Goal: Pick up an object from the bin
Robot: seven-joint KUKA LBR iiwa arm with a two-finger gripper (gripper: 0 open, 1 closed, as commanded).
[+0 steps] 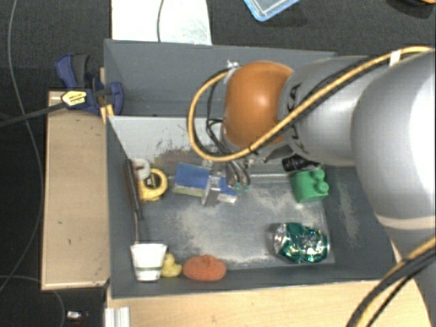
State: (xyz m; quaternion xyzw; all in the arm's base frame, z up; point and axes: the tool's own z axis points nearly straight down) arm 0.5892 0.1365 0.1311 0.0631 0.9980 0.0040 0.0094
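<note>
The claw (235,177) sits low in the bin (157,80), just beside a blue block (192,177). How wide it stands, I cannot tell.

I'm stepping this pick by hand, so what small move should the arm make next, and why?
Probably shift the gripper slightly toward the view's left, to centre over the blue block: it sits at that block's right end, above a small silvery piece. The yellow ring lies apart further left, so the shift looks clear.
</note>
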